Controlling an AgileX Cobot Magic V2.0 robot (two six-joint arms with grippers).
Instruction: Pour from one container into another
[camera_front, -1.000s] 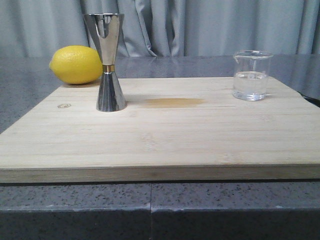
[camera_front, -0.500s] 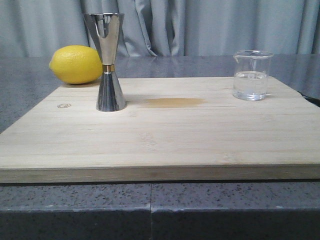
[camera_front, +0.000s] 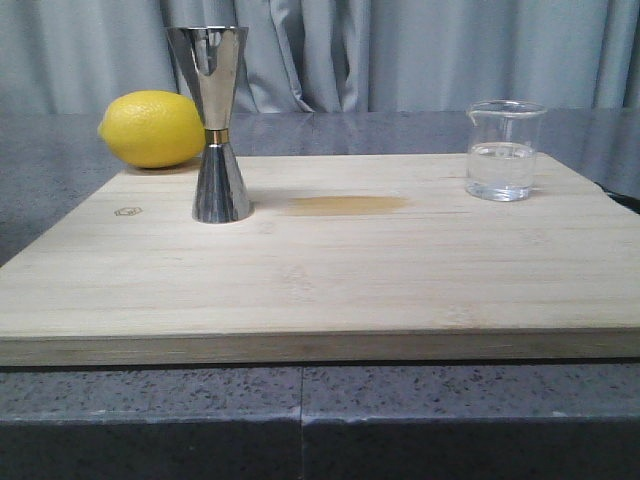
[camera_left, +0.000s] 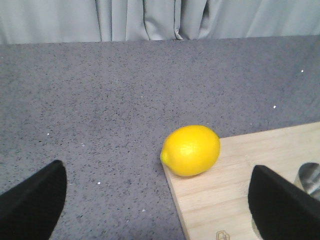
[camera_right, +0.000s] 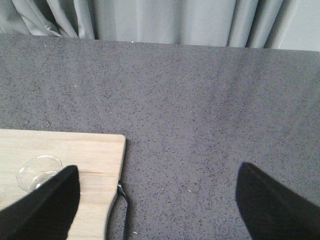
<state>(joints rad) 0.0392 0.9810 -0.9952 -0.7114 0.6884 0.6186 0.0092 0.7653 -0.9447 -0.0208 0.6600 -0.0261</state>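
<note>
Two vessels stand upright on the bamboo cutting board (camera_front: 330, 280) in the front view. The steel jigger (camera_front: 217, 125), with a thin gold band at its waist, is near the board's far left corner. The small glass beaker (camera_front: 503, 150), holding some clear liquid, is near the far right corner, well apart from the jigger. A brownish stain (camera_front: 345, 205) marks the board between them, nearer the jigger. A lemon (camera_front: 153, 129) lies on the board's far left corner. Grey curtains (camera_front: 400, 50) hang behind. Neither tool shows here.

In the left wrist view, the left tool (camera_left: 160, 210) is released, its two dark fingers (camera_left: 35, 205) spread wide with nothing between them. It hangs above the board's far left corner, where the lemon rests. A sliver of the jigger (camera_left: 311, 177) shows beside one finger.

In the right wrist view, the right tool (camera_right: 165, 210) is likewise released, fingers (camera_right: 42, 207) wide apart and empty. It hangs over the board's far right corner and the bare surface beyond. The beaker's rim (camera_right: 37, 170) shows on the board, partly hidden by one finger. A dark cable (camera_right: 125, 210) lies on the surface just beside the board's edge.
</note>
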